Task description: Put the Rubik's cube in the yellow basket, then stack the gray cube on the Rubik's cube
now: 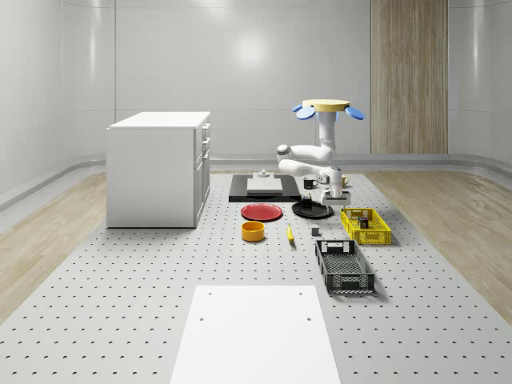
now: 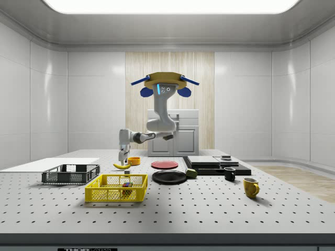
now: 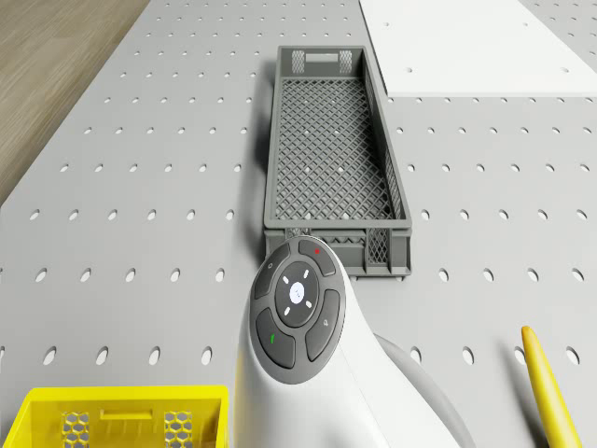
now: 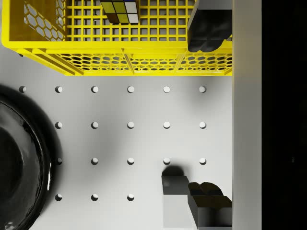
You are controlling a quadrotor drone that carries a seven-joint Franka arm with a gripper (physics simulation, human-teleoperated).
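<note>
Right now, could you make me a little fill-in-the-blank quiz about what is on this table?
1. The Rubik's cube lies inside the ____ basket.
2. The banana lies between the orange bowl and the ____ cube.
3. The dark gray crate holds ____.
4. The red plate lies beside the ____ plate.

Missing words: yellow; gray; nothing; black

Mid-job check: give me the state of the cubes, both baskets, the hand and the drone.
Rubik's cube: lying inside the yellow basket.
gray cube: on the table, outside the basket, not gripped, not yet stacked.
hand: open, above the table, one finger beside the gray cube.
drone: hovering over the table near the yellow basket.
gray basket: empty.
</note>
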